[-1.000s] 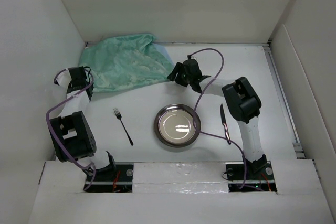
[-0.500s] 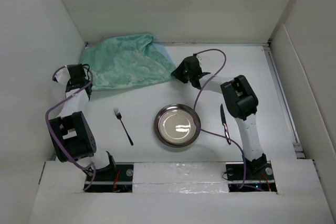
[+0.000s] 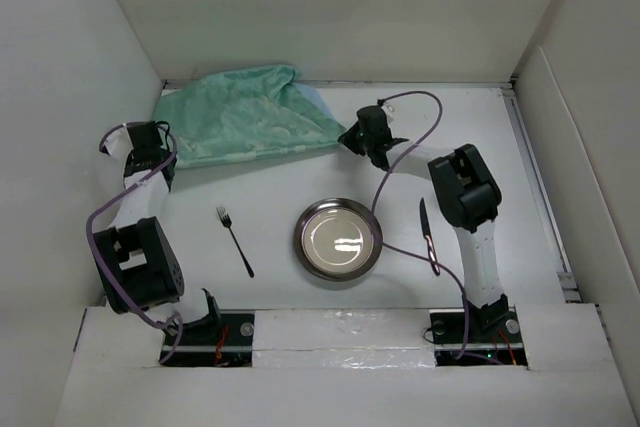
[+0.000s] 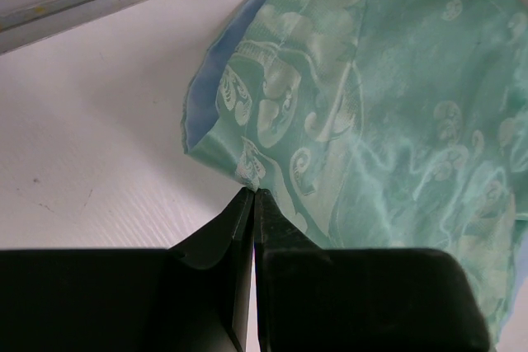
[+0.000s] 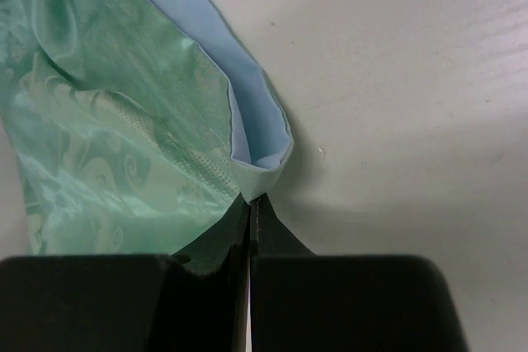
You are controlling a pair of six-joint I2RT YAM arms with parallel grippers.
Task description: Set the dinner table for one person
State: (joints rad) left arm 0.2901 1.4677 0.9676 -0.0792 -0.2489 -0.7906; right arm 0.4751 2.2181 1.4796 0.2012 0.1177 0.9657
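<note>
The teal-green patterned cloth (image 3: 240, 115) lies rumpled at the back left of the white dinner table (image 3: 270, 182). My left gripper (image 3: 166, 157) is shut on the cloth's near left corner (image 4: 247, 172); its tips (image 4: 253, 192) pinch the hem. My right gripper (image 3: 347, 139) is shut on the cloth's right corner (image 5: 266, 172), where the pale blue underside folds over the tips (image 5: 250, 199). A round metal plate (image 3: 338, 239) sits at the table's near middle. A black fork (image 3: 235, 240) lies left of it and a knife (image 3: 428, 235) right of it.
White walls enclose the table on the left, back and right. Purple cables loop from both arms; the right one crosses over the plate's right rim (image 3: 378, 232). A metal rail (image 3: 540, 197) runs along the right edge.
The right gripper moved right and back along the cloth's edge and shut on its right corner, drawing that corner out. The left arm stayed almost still, holding its corner.
</note>
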